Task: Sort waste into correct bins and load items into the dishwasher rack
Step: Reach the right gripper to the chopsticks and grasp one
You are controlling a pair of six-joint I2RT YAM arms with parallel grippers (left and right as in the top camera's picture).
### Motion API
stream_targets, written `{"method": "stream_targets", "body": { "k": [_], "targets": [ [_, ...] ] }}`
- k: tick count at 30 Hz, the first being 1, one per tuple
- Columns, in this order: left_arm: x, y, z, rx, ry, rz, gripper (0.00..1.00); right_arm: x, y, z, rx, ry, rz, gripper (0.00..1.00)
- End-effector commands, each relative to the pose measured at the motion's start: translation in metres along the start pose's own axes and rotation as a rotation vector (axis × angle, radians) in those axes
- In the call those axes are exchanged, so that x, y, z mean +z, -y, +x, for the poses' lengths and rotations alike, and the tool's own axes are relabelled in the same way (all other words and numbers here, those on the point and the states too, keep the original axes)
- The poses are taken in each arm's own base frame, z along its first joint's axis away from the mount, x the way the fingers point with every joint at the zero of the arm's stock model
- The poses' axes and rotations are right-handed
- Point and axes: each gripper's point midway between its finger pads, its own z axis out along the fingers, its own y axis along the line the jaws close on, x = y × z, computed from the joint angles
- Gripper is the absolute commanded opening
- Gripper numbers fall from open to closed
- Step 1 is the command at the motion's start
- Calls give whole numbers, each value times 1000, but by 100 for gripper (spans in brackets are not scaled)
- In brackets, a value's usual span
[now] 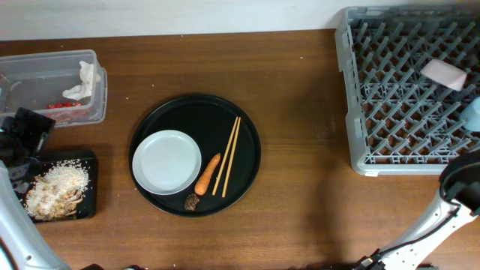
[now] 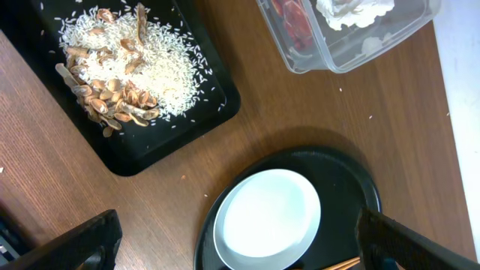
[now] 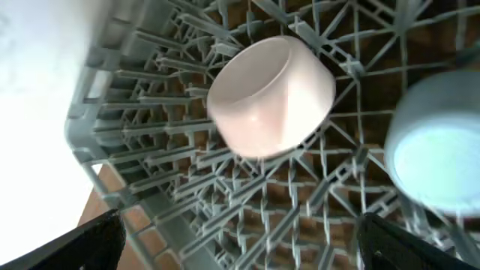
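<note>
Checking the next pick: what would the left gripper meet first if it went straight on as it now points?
Probably the round white plate on the large round black tray: in the wrist view it lies right between the fingers of the open left gripper, though depth is hard to judge.

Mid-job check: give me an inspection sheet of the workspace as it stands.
surface: brown wooden table.
job's things: plate, carrot, dark scrap, chopsticks on round tray; rice in black tray; tissue, red wrapper in clear tub; bowl and cup in rack.
clutter: pale specks on wood.
grippers: left gripper open, empty; right gripper open, empty, at rack.
cables: nothing seen.
surroundings: pale surface beyond far edge.
</note>
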Motion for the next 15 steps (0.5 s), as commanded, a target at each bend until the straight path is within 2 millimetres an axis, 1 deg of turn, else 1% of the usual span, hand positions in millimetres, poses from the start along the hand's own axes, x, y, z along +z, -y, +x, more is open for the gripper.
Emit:
{"method": "stream_targets", "body": {
  "k": [1, 2, 3, 4, 5, 6, 7, 8, 9, 10, 11, 12, 14, 15],
  "targets": [
    [-4, -1, 1, -11, 9, 5, 99, -59, -24, 8, -40, 74, 4, 98],
    [-4, -1, 1, -11, 8, 5, 99, -84, -35, 23, -51, 71, -1, 99],
    [-4, -1, 1, -11, 9, 5, 99, -101, -47, 40, -66, 54, -13, 98],
    [-4, -1, 1, -11, 9, 5, 99, -111, -54, 53, -75, 36, -23, 98],
    [-4, -1, 1, -11, 8, 5, 99, -123, -67, 71, -100, 6, -50, 98],
    [-4, -1, 1, -11, 9, 5, 99, -134, -95, 103, -200, -60, -128, 98],
    [-4, -1, 1, -11, 9, 5, 99, -139, -118, 123, -289, -96, -200, 98],
    [-4, -1, 1, -11, 9, 5, 99, -144, -146, 147, -396, -133, -286, 98],
    [-4, -1, 1, -11, 8, 5, 99, -143, -176, 180, -482, -184, -332, 98],
    [-4, -1, 1, -11, 9, 5, 99, -137, -195, 208, -556, -225, -337, 98],
    [-4, -1, 1, -11, 9, 5, 99, -128, -209, 235, -635, -256, -306, 98],
    [-4, -1, 1, -11, 9, 5, 99, -119, -219, 259, -703, -275, -263, 98],
    [-4, -1, 1, -11, 9, 5, 99, -100, -231, 302, -787, -279, -132, 98],
    [-4, -1, 1, -11, 9, 5, 99, -95, -234, 312, -821, -273, -102, 98]
  ]
}}
